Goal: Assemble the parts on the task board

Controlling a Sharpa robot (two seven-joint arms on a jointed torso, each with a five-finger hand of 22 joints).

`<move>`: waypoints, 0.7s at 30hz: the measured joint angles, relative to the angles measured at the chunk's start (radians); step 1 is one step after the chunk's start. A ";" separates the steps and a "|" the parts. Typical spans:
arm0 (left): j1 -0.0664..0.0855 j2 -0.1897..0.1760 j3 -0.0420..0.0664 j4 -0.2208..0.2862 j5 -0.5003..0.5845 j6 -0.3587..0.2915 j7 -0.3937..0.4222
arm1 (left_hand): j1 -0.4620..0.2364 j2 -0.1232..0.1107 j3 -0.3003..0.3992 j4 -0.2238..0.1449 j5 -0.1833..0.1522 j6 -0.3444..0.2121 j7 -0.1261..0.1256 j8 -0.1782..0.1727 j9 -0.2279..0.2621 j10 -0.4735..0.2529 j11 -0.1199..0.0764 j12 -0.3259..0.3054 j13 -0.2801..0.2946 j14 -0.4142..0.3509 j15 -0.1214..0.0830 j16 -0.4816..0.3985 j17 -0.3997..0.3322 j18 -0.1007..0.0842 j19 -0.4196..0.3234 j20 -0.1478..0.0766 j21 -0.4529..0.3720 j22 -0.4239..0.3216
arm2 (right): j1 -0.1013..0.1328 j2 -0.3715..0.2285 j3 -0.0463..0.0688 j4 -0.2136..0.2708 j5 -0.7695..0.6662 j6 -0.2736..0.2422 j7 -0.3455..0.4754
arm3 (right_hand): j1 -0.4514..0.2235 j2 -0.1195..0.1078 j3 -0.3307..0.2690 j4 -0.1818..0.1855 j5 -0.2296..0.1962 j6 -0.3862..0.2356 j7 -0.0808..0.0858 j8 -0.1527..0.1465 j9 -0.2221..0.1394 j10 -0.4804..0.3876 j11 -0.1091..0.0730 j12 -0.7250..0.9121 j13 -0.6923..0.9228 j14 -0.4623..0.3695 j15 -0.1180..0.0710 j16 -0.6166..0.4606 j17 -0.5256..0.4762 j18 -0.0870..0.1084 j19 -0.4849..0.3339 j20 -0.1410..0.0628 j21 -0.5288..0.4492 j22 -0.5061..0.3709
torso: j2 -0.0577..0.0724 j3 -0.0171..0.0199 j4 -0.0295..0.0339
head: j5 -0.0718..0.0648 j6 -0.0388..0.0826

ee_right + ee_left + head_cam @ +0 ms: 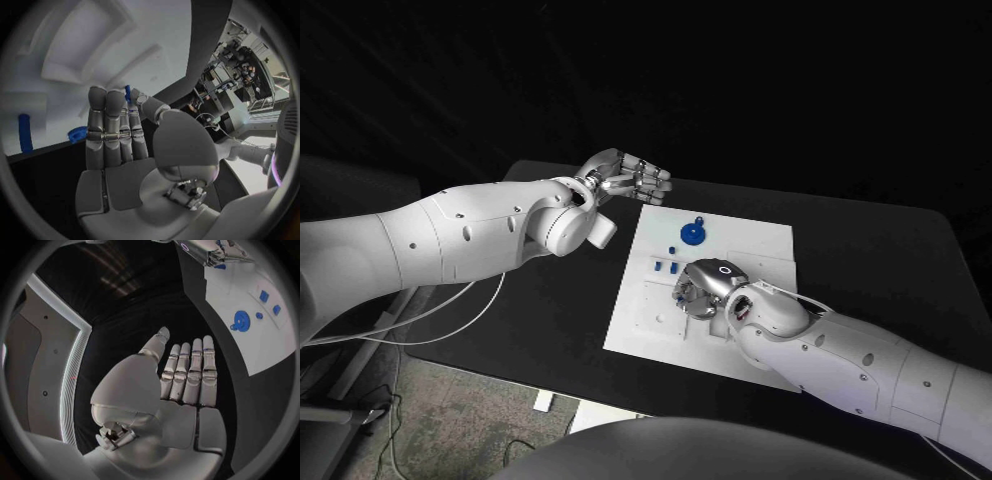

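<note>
The white task board (pixel 747 240) lies in the middle of the black table. On its far part sits a round blue part (pixel 694 234) (pixel 240 320), with three small blue parts (pixel 664 266) (pixel 264 296) closer in. My right hand (pixel 704 288) (pixel 125 140) hovers low over the board's middle, fingers straight and together. A small blue part (pixel 127 92) sticks up between its thumb tip and the neighbouring finger, apparently pinched. My left hand (pixel 625 182) (pixel 181 385) hangs beyond the board's far left corner, over bare table, fingers extended and holding nothing.
The black table (pixel 877 250) extends around the board on all sides. White cables (pixel 444 310) trail off the table's left edge under my left arm. A blue peg (pixel 25 132) and a toothed blue piece (pixel 78 134) show beside the right hand's fingers.
</note>
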 measured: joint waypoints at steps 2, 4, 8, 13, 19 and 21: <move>0.000 0.000 0.000 0.000 0.000 0.000 0.000 | 0.000 0.000 0.000 0.000 0.000 0.000 0.000 0.000 0.000 0.000 0.000 0.000 0.000 0.000 0.000 0.000 0.000 0.000 0.000 0.000 0.000 0.000 | 0.001 0.001 0.001 0.000 0.000 0.008 0.000 | 0.000 0.000 0.000 0.000 0.000 0.000 0.000 0.000 0.000 0.000 0.000 0.000 0.000 0.000 0.000 0.000 0.000 0.000 0.000 0.000 0.000 0.000 | 0.000 -0.0003 0.0000 | 0.000 -0.001; 0.000 0.000 0.000 0.000 0.000 0.001 -0.001 | 0.000 0.000 0.000 0.000 0.000 0.000 0.000 0.000 0.000 0.000 0.000 0.000 0.000 0.000 0.000 0.000 0.000 0.000 0.000 0.000 0.000 0.000 | 0.001 0.003 0.001 -0.002 -0.001 0.015 0.000 | 0.000 0.000 0.000 0.000 0.000 0.000 0.000 0.000 0.000 0.000 0.000 0.000 0.000 0.000 0.000 0.000 0.000 0.000 0.000 0.000 0.000 0.000 | 0.000 -0.0004 0.0000 | 0.001 -0.002; 0.000 0.000 0.000 0.000 0.000 0.001 -0.001 | 0.000 0.000 0.000 0.000 0.000 0.000 0.000 0.000 0.000 0.000 0.000 0.000 0.000 0.000 0.000 0.000 0.000 0.000 0.000 0.000 0.000 0.000 | 0.003 0.010 0.001 -0.007 -0.002 0.035 0.000 | 0.001 0.001 0.000 0.000 -0.001 0.000 0.000 0.000 0.000 0.000 0.000 0.000 0.000 0.000 0.000 0.000 0.000 0.000 0.000 0.000 0.000 0.000 | 0.000 -0.0002 0.0003 | -0.001 -0.003; 0.000 0.000 0.000 0.000 0.000 0.003 -0.003 | 0.000 0.000 0.000 0.000 0.000 -0.004 0.004 0.000 0.000 0.000 0.000 0.000 0.000 0.000 0.000 0.000 0.000 0.000 0.000 0.000 0.000 -0.003 | 0.006 0.016 -0.001 -0.014 -0.004 0.052 -0.001 | 0.001 0.002 0.000 0.000 0.010 0.000 0.000 -0.001 0.000 0.000 0.000 0.000 0.001 0.000 0.000 0.000 0.000 0.000 -0.006 -0.002 0.000 0.000 | 0.000 0.0009 0.0004 | -0.004 -0.004; 0.000 0.001 0.000 -0.001 0.000 0.005 -0.006 | 0.000 0.000 -0.003 0.003 0.000 -0.004 0.004 0.000 0.000 0.000 0.000 0.000 0.000 0.000 0.000 0.000 0.000 0.000 0.000 0.000 0.000 -0.005 | 0.008 0.024 -0.004 -0.021 -0.005 0.057 -0.002 | -0.008 0.011 -0.033 0.009 0.092 -0.016 0.009 -0.003 -0.005 -0.015 0.007 0.000 0.004 -0.015 0.007 -0.015 -0.011 0.000 -0.023 0.004 -0.005 0.000 | 0.000 0.0013 -0.0008 | -0.008 -0.008; 0.000 0.002 0.000 -0.001 0.000 0.006 -0.006 | 0.000 0.000 -0.003 0.003 0.000 -0.004 0.004 0.000 0.000 -0.002 0.002 0.000 0.000 0.000 0.000 0.000 0.000 0.000 0.000 0.000 0.000 -0.006 | 0.008 0.025 -0.005 -0.023 -0.004 0.056 -0.002 | -0.011 0.014 -0.060 0.013 0.113 -0.036 0.011 0.000 -0.008 -0.029 0.004 0.000 0.004 -0.021 0.009 -0.024 -0.020 0.000 -0.029 0.006 -0.016 0.000 | 0.000 0.0015 -0.0010 | -0.009 -0.008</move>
